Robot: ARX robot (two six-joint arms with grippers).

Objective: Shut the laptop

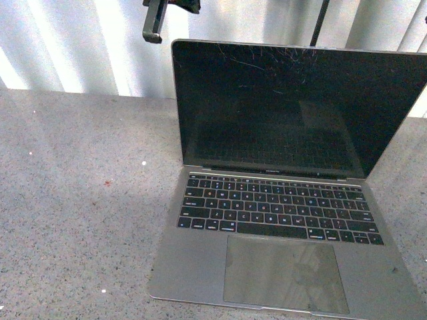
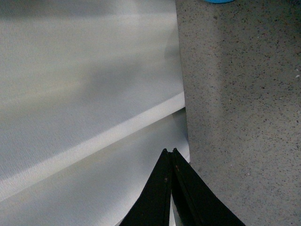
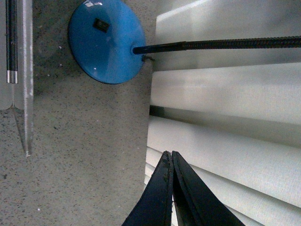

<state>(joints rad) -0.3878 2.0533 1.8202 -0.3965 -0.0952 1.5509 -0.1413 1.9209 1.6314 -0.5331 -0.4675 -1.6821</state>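
Note:
The laptop (image 1: 280,220) is a slim silver-grey one and stands open on the speckled grey table (image 1: 80,200). Its black scratched screen (image 1: 293,100) is upright and faces me, and the black keys and large trackpad (image 1: 285,273) show. My left gripper (image 2: 170,151) is shut and empty, over the table's far edge by the white blinds. My right gripper (image 3: 168,154) is shut and empty, also by the blinds. A silver edge of the laptop (image 3: 27,94) shows in the right wrist view, apart from the gripper.
A blue round lamp base (image 3: 107,40) with a black gooseneck (image 3: 225,44) stands on the table behind the laptop; its rod (image 1: 321,23) shows above the lid. A black arm part (image 1: 153,23) hangs above the lid's top left corner. White blinds (image 1: 80,40) close the back.

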